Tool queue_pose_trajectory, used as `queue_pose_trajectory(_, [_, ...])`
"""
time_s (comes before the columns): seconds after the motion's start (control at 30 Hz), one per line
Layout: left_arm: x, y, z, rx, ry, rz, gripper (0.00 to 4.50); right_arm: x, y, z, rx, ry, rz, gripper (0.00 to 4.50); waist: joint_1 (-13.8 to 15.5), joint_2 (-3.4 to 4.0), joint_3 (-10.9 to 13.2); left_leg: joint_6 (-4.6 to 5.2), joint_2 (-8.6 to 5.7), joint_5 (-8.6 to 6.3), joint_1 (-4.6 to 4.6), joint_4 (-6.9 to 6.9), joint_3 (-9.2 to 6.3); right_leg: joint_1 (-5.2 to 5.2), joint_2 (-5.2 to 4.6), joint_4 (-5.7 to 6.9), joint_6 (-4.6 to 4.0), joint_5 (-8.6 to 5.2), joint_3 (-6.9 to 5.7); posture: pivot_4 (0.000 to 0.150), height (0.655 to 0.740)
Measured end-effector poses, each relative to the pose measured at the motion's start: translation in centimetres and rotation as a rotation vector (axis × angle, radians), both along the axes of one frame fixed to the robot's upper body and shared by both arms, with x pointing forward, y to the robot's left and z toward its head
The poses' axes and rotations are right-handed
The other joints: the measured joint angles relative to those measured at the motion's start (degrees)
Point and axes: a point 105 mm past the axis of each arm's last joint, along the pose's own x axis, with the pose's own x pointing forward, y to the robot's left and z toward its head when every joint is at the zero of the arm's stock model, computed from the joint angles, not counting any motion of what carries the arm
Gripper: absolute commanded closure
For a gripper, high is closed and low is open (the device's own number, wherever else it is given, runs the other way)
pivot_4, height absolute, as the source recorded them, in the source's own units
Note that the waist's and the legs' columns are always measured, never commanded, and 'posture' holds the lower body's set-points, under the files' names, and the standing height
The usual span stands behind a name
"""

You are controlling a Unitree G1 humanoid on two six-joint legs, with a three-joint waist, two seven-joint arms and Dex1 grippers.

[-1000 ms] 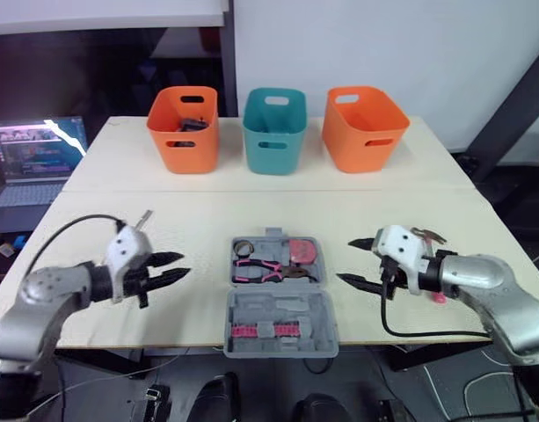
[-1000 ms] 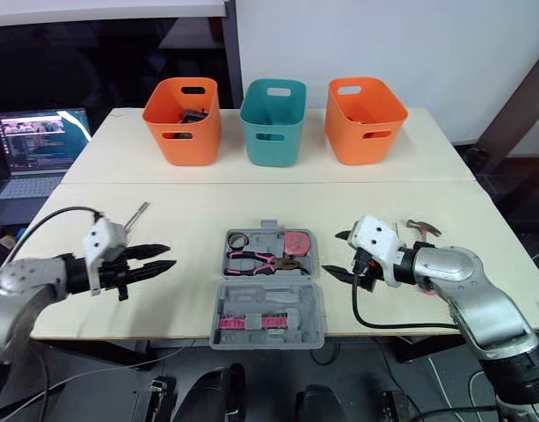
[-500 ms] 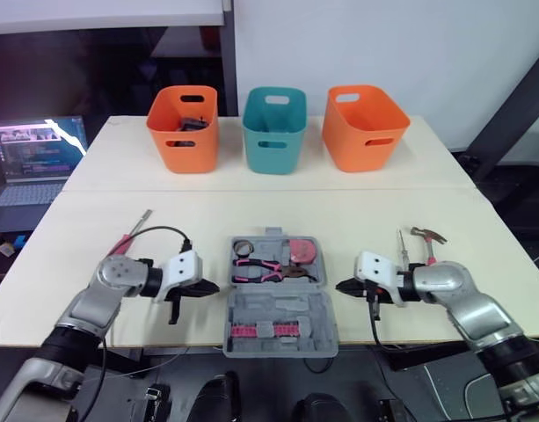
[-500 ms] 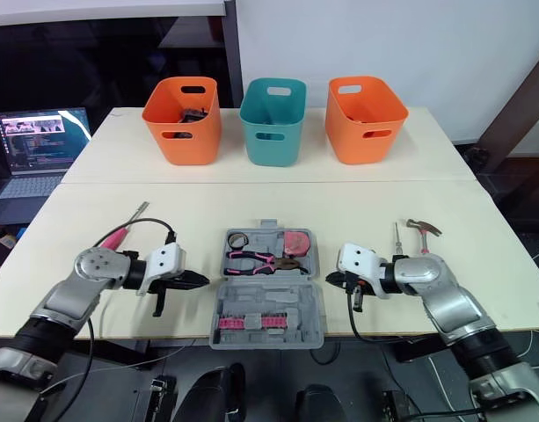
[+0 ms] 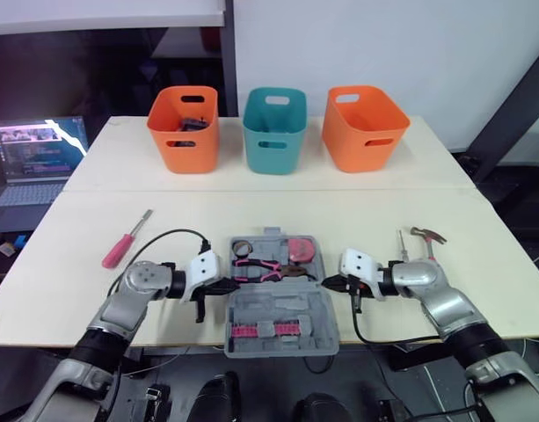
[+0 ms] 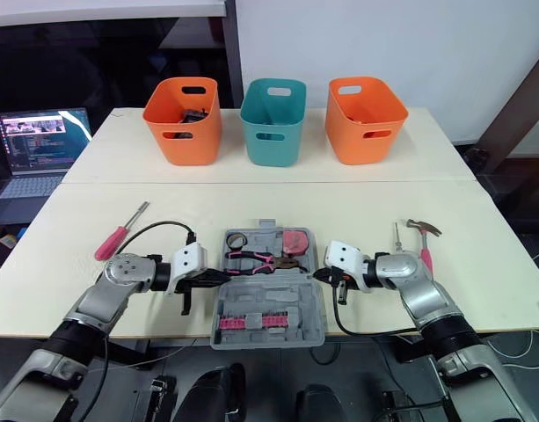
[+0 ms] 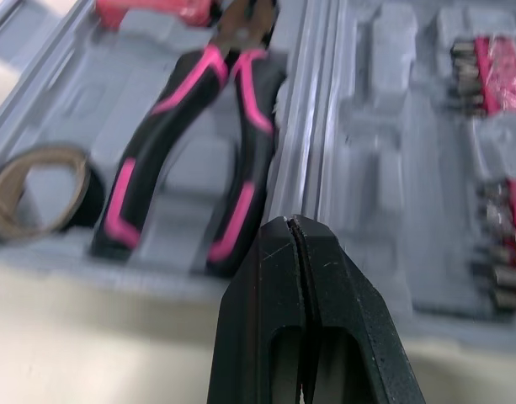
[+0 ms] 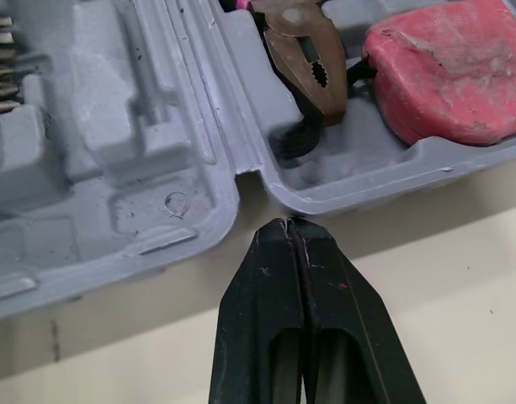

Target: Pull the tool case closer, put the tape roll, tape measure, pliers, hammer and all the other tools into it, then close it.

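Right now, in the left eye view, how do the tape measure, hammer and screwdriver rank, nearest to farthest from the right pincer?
1. Tape measure, inside the case beside the right pincer.
2. Hammer, lying further right.
3. Screwdriver, far over on the left side.

Open grey tool case (image 5: 287,306) with pliers (image 5: 264,271), tape roll (image 5: 243,248); hammer (image 5: 426,238) outside, right.

Head stereo pair is looking forward and down across the pale wooden table (image 5: 357,220); both eyes are sharing the whole scene. Wrist cams are sitting very close, aiming along the left gripper (image 7: 293,223) and right gripper (image 8: 289,223) at opposite sides of the open grey plastic tool case (image 5: 282,306), both catching the pink-and-black pliers (image 7: 199,151).
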Motion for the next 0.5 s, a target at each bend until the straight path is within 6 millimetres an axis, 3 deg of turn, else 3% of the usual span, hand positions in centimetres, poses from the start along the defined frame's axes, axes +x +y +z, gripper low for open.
queue_pose_trajectory(0.3, [0.4, -0.2, 0.0, -0.019, 0.008, 0.033, 4.5, -0.2, 0.1, -0.2, 0.001, -0.003, 0.001, 4.45, 0.0, 0.0, 0.0, -0.01, 0.01, 0.0, 0.01, 0.05, -0.02, 0.02, 0.01, 0.02, 0.0, 0.0, 0.0, 0.15, 0.74])
queue_pose_trajectory(0.5, [1.1, 3.0, 1.0, 0.006, 0.0, 0.108, 4.5, -0.1, 0.0, -0.2, 0.002, -0.006, -0.008, 4.45, 0.0, 0.0, 0.0, -0.01, 0.01, 0.0, 0.01, 0.03, -0.03, 0.01, 0.0, 0.02, 0.0, 0.0, 0.0, 0.15, 0.74])
